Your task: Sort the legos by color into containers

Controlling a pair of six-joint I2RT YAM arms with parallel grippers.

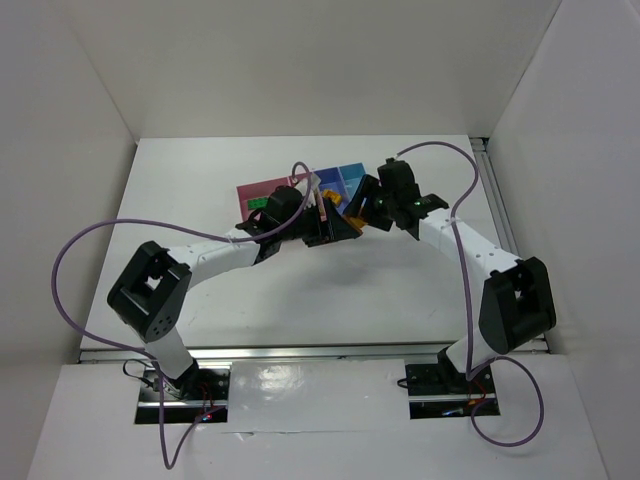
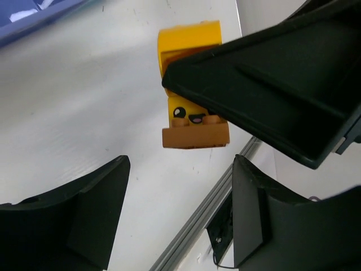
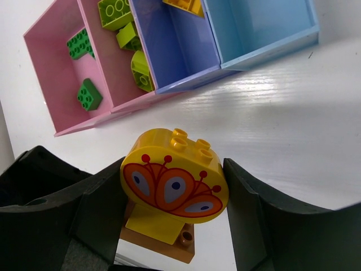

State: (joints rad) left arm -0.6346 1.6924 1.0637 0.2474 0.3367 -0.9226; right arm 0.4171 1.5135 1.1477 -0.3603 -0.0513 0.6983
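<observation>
top view: left gripper (image 1: 328, 226) and right gripper (image 1: 352, 212) cover most of the containers (image 1: 262, 190), bricks inside too small to tell. right wrist: orange-yellow brick (image 3: 183, 5) cut by the top edge, brown-orange piece (image 3: 163, 245) mostly behind the yellow piece (image 3: 172, 180). left wrist: a black finger (image 2: 271, 84) masks its middle.
</observation>
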